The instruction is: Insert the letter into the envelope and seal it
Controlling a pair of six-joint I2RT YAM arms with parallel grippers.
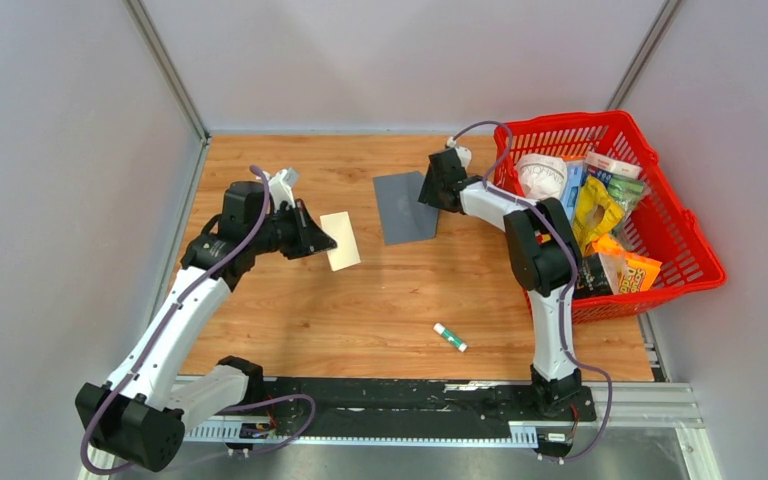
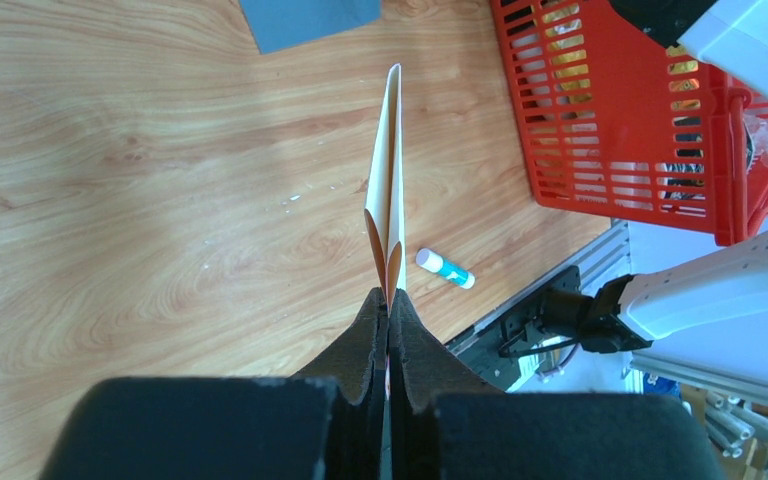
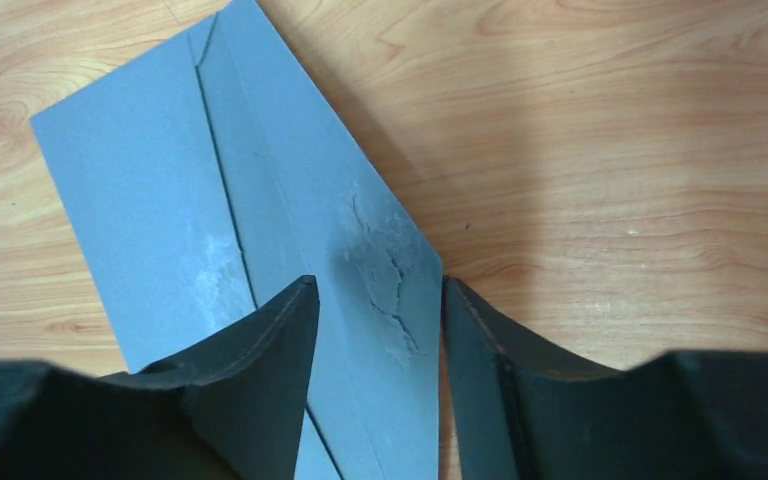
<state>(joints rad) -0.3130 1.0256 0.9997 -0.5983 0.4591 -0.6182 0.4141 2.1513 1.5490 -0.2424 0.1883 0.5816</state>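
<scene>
The letter point(image 1: 341, 241), a pale tan sheet, is pinched at its left edge by my left gripper point(image 1: 312, 237) and held above the wood. In the left wrist view the letter point(image 2: 388, 170) shows edge-on and folded, sticking out from my shut left gripper point(image 2: 388, 298). The dark grey envelope point(image 1: 404, 207) lies flat on the table to the letter's right. My right gripper point(image 1: 432, 190) is at the envelope's right edge. In the right wrist view, my right gripper point(image 3: 375, 295) is open, its jaws either side of the pointed flap of the envelope point(image 3: 210, 190), which has a scuffed patch.
A red basket point(image 1: 695, 250) full of packets stands at the right, close to the right arm. A glue stick point(image 1: 450, 337) lies on the wood near the front, also in the left wrist view point(image 2: 445, 268). Grey walls close in the left, back and right.
</scene>
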